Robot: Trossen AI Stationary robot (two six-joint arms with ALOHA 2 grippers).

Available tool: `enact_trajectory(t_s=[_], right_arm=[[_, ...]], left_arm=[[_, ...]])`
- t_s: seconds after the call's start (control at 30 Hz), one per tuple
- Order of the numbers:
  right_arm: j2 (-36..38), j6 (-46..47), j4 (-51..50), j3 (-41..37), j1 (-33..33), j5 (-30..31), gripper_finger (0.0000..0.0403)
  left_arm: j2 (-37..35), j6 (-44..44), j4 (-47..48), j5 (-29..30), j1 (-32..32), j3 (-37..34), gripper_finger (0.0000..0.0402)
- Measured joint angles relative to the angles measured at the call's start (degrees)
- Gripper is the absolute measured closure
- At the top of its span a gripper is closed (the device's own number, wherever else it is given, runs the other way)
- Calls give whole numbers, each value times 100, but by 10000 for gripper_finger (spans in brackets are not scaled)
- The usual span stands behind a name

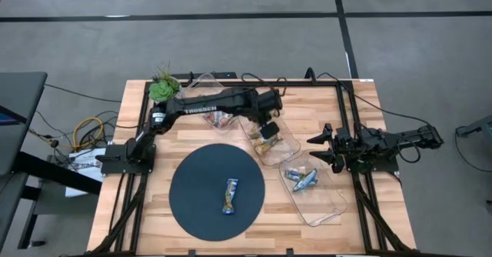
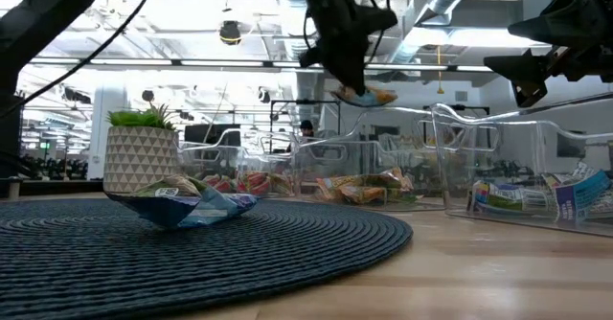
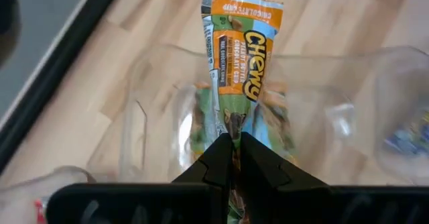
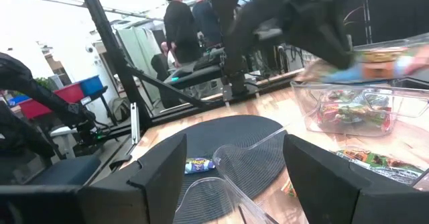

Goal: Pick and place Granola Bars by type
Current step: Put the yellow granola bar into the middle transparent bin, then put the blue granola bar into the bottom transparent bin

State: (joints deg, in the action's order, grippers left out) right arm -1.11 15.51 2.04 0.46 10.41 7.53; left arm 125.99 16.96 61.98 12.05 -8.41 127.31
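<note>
The left gripper [image 1: 268,128] hangs above the middle clear tray [image 1: 290,145], its fingers [image 3: 218,160] pinched shut on one end of an orange-and-green granola bar [image 3: 240,63]; in the left wrist view the bar sticks out past the fingertips over the tray, and in the low view it is lifted clear of the surface [image 1: 369,111]. More orange and green bars [image 2: 359,188] lie in that middle tray. A tray [image 1: 206,82] toward the far edge of the surface, partly hidden under the left arm, holds red-and-green bars [image 4: 352,110]. The tray [image 1: 327,203] nearest the right edge holds blue and silver bars [image 1: 301,178].

One blue bar [image 1: 230,195] lies alone on the round dark mat [image 1: 192,188], near its middle, toward the near edge of the surface. A small potted plant [image 1: 162,84] stands at the far left corner.

The right gripper [image 1: 319,148] waits at the right edge of the surface, just beside the blue-bar tray, its fingers [image 4: 161,177] spread wide and holding nothing. People stand in the room beyond the surface
</note>
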Motion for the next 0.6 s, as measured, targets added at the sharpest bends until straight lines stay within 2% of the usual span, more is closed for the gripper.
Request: enact_trajectory(t_s=[0.27, 0.6], right_arm=[[-1, 0, 1, -1, 0, 1, 159], [-1, 0, -1, -1, -1, 3, 159]], left_arm=[[546, -438, -211, -387, -169, -9, 383], [994, -419, 88, -533, -205, -7, 383]])
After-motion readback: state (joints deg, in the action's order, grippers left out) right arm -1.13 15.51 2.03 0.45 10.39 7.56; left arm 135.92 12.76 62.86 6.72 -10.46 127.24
